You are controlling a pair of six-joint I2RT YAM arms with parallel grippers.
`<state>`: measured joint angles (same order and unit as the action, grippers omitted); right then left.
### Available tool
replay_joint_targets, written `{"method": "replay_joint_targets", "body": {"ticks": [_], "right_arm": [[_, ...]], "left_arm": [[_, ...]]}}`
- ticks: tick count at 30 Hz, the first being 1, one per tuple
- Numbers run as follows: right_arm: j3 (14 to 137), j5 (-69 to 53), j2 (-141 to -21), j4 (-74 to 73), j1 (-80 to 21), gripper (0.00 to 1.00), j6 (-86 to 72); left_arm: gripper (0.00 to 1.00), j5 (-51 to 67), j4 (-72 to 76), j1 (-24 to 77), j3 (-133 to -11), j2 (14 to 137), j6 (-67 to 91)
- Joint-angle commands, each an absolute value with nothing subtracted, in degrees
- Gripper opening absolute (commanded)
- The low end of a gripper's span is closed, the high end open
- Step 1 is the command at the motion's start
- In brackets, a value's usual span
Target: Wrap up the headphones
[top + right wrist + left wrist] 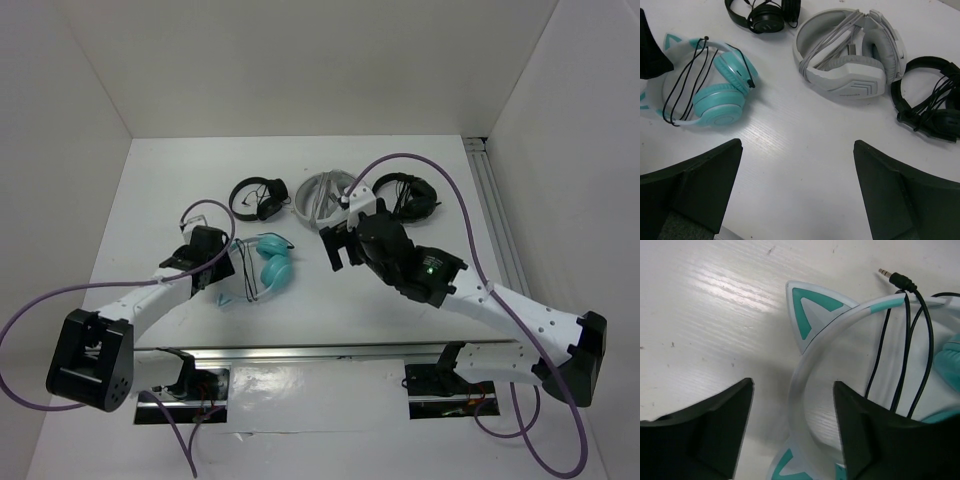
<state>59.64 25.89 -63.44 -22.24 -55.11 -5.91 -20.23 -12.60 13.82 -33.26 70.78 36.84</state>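
The teal headphones (268, 268) lie flat left of the table's centre, ear cups folded together. They also show in the right wrist view (715, 100). Their pale mint headband (805, 365) carries two cat ears, and the thin black cable is looped over it several times, its plug (900, 279) lying free on the table. My left gripper (792, 385) is open and low, its jaws standing on either side of the headband without closing on it; it shows at the headphones' left side (228, 262). My right gripper (340, 245) is open and empty, raised to the right of the headphones (797, 145).
At the back stand small black headphones (260, 197), white-grey headphones (322, 195) with wrapped cable, and another black pair (408, 193). All three show in the right wrist view (765, 12) (850, 55) (932, 102). White walls enclose the table.
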Motion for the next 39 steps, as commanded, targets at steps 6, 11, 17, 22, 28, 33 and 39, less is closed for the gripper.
{"method": "replay_joint_targets", "body": {"ticks": [6, 11, 17, 22, 28, 33, 39], "right_arm": [[64.42, 28.48, -60.38, -26.97, -57.30, 1.00, -8.87], [68.81, 30.59, -58.54, -31.90, -58.45, 1.00, -13.88], [76.09, 29.79, -52.23, -39.98, -58.97, 1.00, -19.95], [82.43, 27.16, -47.73, -48.50, -58.97, 1.00, -21.36], [95.08, 22.24, -43.16, -57.55, -55.91, 1.00, -22.41], [100.98, 20.30, -41.84, -62.92, -49.31, 1.00, -19.87], [102.13, 19.60, -42.45, -64.86, -46.94, 1.00, -18.28]], "left_arm": [[1.00, -21.45, -13.17, 13.45, -34.71, 65.93, 41.31], [1.00, -13.48, -18.46, 16.78, -38.31, 56.01, 44.82], [1.00, -9.65, -32.82, 23.72, -50.23, 47.21, 40.62], [1.00, -12.03, -42.70, 25.05, -64.49, 41.23, 31.23], [1.00, -11.43, -51.40, 25.05, -80.76, 32.97, 26.72], [1.00, -9.32, -52.47, 25.05, -82.97, 24.80, 26.10], [1.00, -8.61, -57.12, 25.05, -86.12, 22.32, 26.63]]}}
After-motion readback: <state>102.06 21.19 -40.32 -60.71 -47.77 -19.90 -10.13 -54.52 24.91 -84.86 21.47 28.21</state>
